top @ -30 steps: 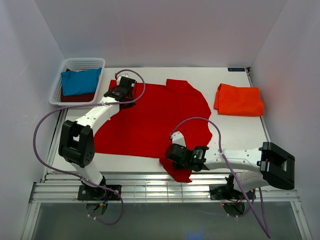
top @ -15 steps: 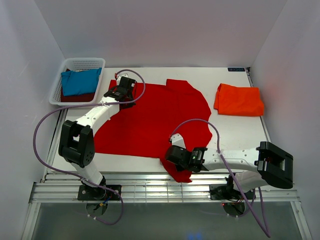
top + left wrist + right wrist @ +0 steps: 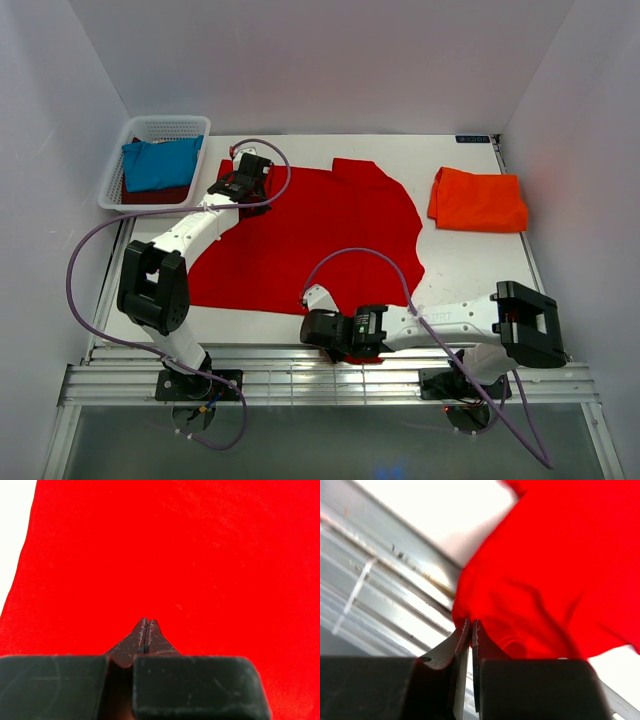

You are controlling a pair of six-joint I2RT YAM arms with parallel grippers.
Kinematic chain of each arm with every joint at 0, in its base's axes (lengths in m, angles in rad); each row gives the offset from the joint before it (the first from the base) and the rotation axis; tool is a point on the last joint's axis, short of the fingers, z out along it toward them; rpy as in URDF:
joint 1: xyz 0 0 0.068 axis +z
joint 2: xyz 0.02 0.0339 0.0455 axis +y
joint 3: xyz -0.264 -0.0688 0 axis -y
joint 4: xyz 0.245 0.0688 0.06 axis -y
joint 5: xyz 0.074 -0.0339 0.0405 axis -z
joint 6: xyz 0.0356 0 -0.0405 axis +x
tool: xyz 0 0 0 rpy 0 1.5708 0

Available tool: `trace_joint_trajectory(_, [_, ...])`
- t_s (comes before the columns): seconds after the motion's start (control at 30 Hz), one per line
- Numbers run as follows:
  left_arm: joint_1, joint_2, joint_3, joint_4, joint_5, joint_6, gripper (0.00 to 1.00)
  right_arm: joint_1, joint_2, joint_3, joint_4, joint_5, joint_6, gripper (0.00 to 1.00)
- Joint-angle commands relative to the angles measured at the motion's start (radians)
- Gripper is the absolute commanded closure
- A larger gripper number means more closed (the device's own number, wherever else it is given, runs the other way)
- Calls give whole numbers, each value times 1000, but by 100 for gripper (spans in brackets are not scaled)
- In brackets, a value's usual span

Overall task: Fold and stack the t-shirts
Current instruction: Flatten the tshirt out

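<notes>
The bright red t-shirt (image 3: 300, 235) lies spread over the middle of the table. My left gripper (image 3: 243, 180) is shut, its tips (image 3: 145, 622) raised above flat red cloth (image 3: 200, 545) at the shirt's far left part. My right gripper (image 3: 312, 328) is at the table's front edge, shut by a bunched lower edge of the red shirt (image 3: 545, 590), tips (image 3: 470, 624) holding no cloth. The orange-red t-shirt (image 3: 478, 200) lies folded at the far right. The teal-blue t-shirt (image 3: 160, 163) lies over a dark maroon one (image 3: 150, 195) in the basket.
The white mesh basket (image 3: 170, 124) stands at the far left corner. A metal rail (image 3: 300, 375) runs along the table's front edge and shows in the right wrist view (image 3: 380, 580). White walls close in three sides.
My right gripper has moved left along the front edge, leaving the red shirt's lower flap where it was. My left arm has not moved.
</notes>
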Motion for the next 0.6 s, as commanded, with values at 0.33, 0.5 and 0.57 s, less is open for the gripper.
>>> trace_joint_trajectory(0.33, [0,-56,3,-1,-3,4,100,117,71,73,28,-228,-76,92])
trace_joint_trajectory(0.5, [0,-54,6,-3,0,3,100,143,54,110,17,-305,-121,92])
trace_joint_trajectory(0.57, [0,-51,6,-1,3,3,100,149,55,114,21,-312,-125,87])
